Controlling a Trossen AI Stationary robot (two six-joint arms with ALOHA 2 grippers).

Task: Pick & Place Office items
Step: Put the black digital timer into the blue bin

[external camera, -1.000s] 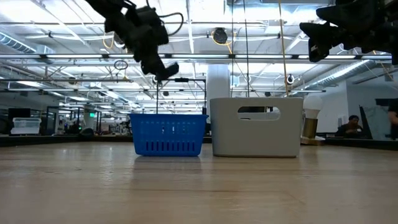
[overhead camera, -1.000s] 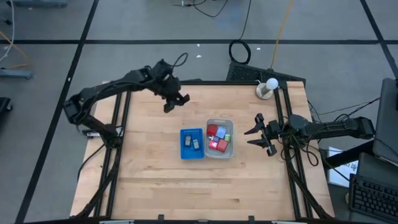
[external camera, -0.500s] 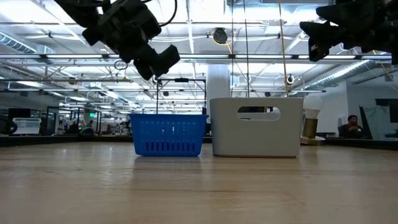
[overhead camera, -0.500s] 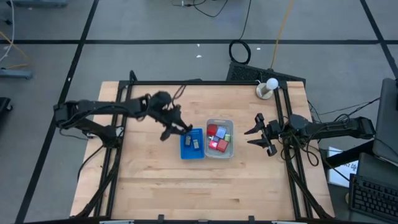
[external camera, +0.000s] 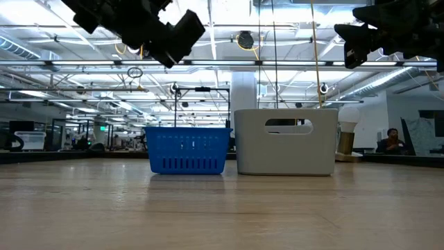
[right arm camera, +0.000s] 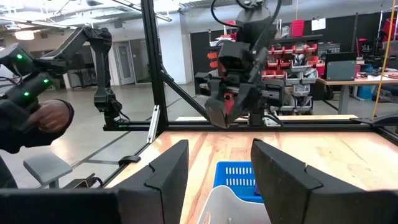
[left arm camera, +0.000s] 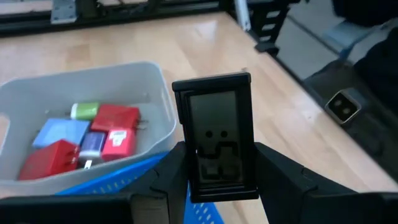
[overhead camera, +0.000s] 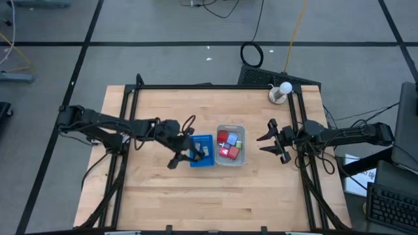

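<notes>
two dark cabled arms (overhead camera: 117,124), black fingers (right arm camera: 165,171)

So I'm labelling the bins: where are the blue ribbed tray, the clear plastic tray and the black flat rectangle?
blue ribbed tray (external camera: 187,149): low view, front wall.
clear plastic tray (left arm camera: 163,115): left wrist view, rim.
black flat rectangle (left arm camera: 217,134): left wrist view, face.

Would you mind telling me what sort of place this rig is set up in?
Probably an open robotics lab or workshop: a wooden table in a black metal frame, exposed ceiling beams with strip lights, and shelves of red parts bins behind.
</notes>
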